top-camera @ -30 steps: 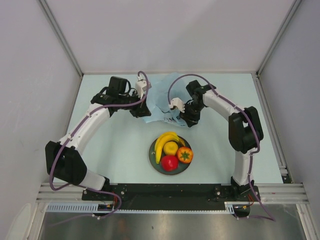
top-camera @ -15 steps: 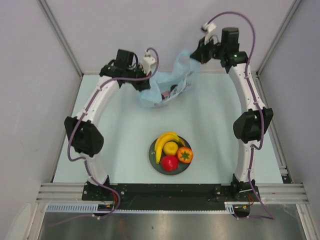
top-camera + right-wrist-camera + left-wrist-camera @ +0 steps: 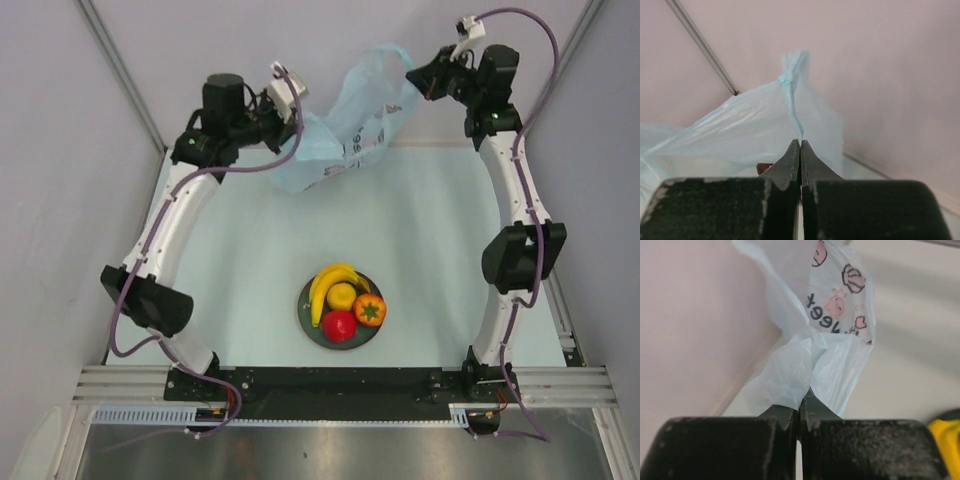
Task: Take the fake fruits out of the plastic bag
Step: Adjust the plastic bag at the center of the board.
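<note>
One plastic bag (image 3: 345, 140), one plate (image 3: 318, 338), and four fake fruits (image 3: 345, 300): banana bunch (image 3: 325, 285), yellow fruit (image 3: 342, 296), red apple (image 3: 339, 325), orange fruit (image 3: 370, 311)

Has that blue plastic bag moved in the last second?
Yes. The plastic bag has gone up and away from the plate, toward the back wall, now stretched between the left gripper and right gripper.

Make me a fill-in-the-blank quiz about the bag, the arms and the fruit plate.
1. The left end effector and right end effector both pinch the ____.
2. The plate holds ____ fruits.
3. The apple is ____ in colour.
Missing words: bag; four; red.
</note>
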You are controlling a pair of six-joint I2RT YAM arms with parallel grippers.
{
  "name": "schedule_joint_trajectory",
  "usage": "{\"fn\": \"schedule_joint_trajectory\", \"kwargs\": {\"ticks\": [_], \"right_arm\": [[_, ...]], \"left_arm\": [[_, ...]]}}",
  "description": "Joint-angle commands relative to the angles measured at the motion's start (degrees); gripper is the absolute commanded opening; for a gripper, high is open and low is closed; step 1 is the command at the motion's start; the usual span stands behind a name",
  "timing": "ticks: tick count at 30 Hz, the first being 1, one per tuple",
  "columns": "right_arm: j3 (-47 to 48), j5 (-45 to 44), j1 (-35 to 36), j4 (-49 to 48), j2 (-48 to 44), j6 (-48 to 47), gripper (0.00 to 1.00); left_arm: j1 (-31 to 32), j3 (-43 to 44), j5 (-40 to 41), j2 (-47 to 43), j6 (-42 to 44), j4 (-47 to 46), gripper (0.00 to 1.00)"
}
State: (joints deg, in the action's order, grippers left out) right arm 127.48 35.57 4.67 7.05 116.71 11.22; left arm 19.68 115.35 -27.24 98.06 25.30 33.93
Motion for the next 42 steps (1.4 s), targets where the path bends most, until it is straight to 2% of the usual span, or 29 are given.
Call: {"fn": "schedule_joint_trajectory", "kwargs": {"ticks": [1, 3, 6, 7, 8, 9, 11, 12, 14, 15, 18, 21, 22, 23, 25, 26, 29, 31, 32, 35, 40, 42], "right_arm": [[-18.5, 3.5, -5.4, -0.2, -11.3, -2.5, 0.00], [-30.4, 2.6, -6.5, -2.0, -14.7, -6.1, 0.00], [-36.9, 2.4, -6.9, -2.8, -20.2, -7.0, 0.15], [-38.9, 2.7, -6.6, -3.3, -21.6, -6.7, 0.28], [-39.4, 3.1, -6.3, -3.4, -22.5, -6.8, 0.35], [-39.8, 3.1, -5.9, -3.2, -23.1, -8.2, 0.49], [-39.9, 2.7, -5.1, -1.4, -25.2, -9.4, 0.66], [-39.9, 2.6, -5.0, -0.9, -25.9, -9.6, 0.81], [-39.9, 2.6, -4.8, 0.7, -28.7, -10.3, 0.99], [-40.1, 2.7, -4.8, 1.4, -30.1, -10.7, 1.00], [-42.6, 3.2, 0.6, 5.2, -35.5, -17.6, 1.00], [-46.3, 3.9, 6.9, 13.6, -38.8, -28.0, 0.99], [-48.0, 3.9, 9.4, 15.2, -39.0, -32.3, 0.95], [-48.7, 3.5, 10.4, 16.6, -38.7, -34.5, 0.80], [-50.2, 1.7, 12.0, 17.7, -38.2, -37.0, 0.67], [-51.5, 0.6, 13.3, 17.5, -37.5, -39.1, 0.53], [-51.9, -2.3, 14.4, 17.6, -34.2, -41.6, 0.29], [-51.9, -5.0, 14.4, 16.2, -32.3, -41.7, 0.20], [-51.9, -5.8, 14.4, 15.7, -31.5, -42.1, 0.12], [-51.8, -7.8, 14.5, 13.6, -28.3, -42.5, 0.04], [-51.0, -10.4, 15.4, 9.3, -21.8, -41.8, 0.02], [-50.2, -12.0, 15.6, 5.4, -18.6, -38.5, 0.02]], "left_arm": [[4.4, -15.7, -4.4, -3.4, -1.9, 2.2, 0.00], [5.5, -20.5, -5.3, -4.3, -3.1, 2.4, 0.00], [8.0, -28.8, -7.6, -6.6, -6.4, 0.2, 0.00], [8.4, -29.5, -9.0, -7.4, -7.6, -0.2, 0.00], [8.7, -29.8, -9.7, -7.4, -8.2, -0.2, 0.00], [9.1, -29.7, -10.5, -7.4, -9.1, 0.2, 0.00], [9.1, -29.1, -12.0, -7.0, -10.4, 0.2, 0.00], [9.1, -28.2, -12.2, -6.7, -11.1, 0.3, 0.00], [9.1, -27.1, -12.5, -6.3, -11.9, 0.5, 0.00], [9.1, -26.2, -12.6, -6.1, -12.8, 0.6, 0.00], [9.1, -25.0, -13.5, -5.8, -14.7, 0.3, 0.00], [9.1, -23.9, -14.8, -5.3, -16.2, 0.2, 0.00], [9.1, -23.5, -15.0, -5.1, -16.5, 0.3, 0.00], [9.1, -23.1, -15.4, -4.9, -16.8, 0.3, 0.00], [9.1, -22.6, -15.7, -4.8, -16.9, 0.7, 0.00], [9.1, -22.2, -16.0, -4.8, -17.1, 0.8, 0.00], [9.1, -21.7, -16.4, -5.1, -17.6, 1.0, 0.00], [9.1, -21.7, -16.7, -5.5, -17.6, 0.7, 0.00], [9.1, -21.6, -16.7, -5.7, -17.8, 0.8, 0.00], [9.1, -21.6, -17.0, -6.3, -18.0, 0.4, 0.00], [9.1, -21.5, -19.1, -7.5, -18.5, 0.5, 0.00], [9.1, -21.5, -20.0, -8.0, -18.2, 2.0, 0.00]]}}
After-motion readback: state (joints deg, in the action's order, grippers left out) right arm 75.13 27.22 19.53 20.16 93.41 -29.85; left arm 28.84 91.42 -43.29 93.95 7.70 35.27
